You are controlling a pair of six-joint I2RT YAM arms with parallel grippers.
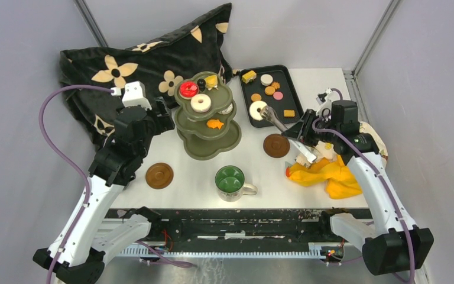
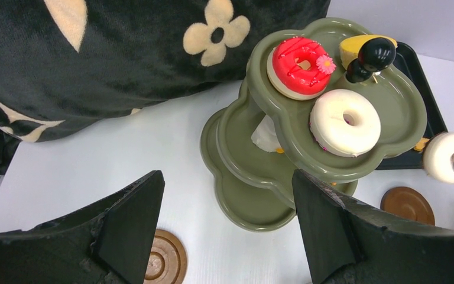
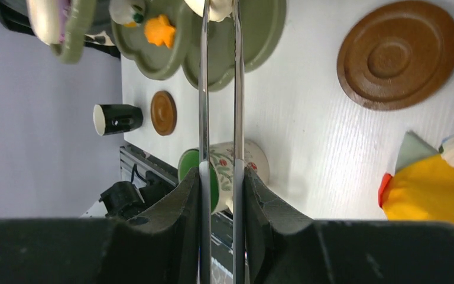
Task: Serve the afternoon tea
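The olive-green three-tier stand [image 1: 208, 137] holds a red donut [image 1: 188, 89], a white donut [image 1: 201, 103] and a yellow cake [image 1: 211, 81] around its black knob [image 1: 201, 84]. An orange cookie [image 1: 214, 124] lies on the middle tier. My left gripper [image 1: 161, 113] is open and empty just left of the stand [image 2: 254, 207]. My right gripper [image 1: 303, 131] is shut on metal tongs [image 3: 204, 89]. The tongs grip a white donut [image 1: 258, 110] over the black tray's [image 1: 292, 89] near left corner. The green-lined mug [image 1: 230, 179] stands at the front. Brown saucers lie at the left [image 1: 159, 175] and right [image 1: 276, 145].
The black tray holds several more pastries [image 1: 270, 90]. A black flowered pillow [image 1: 148, 65] lies behind the left gripper. A yellow cloth [image 1: 325, 174] is bunched under the right arm. The table's front edge runs just in front of the mug.
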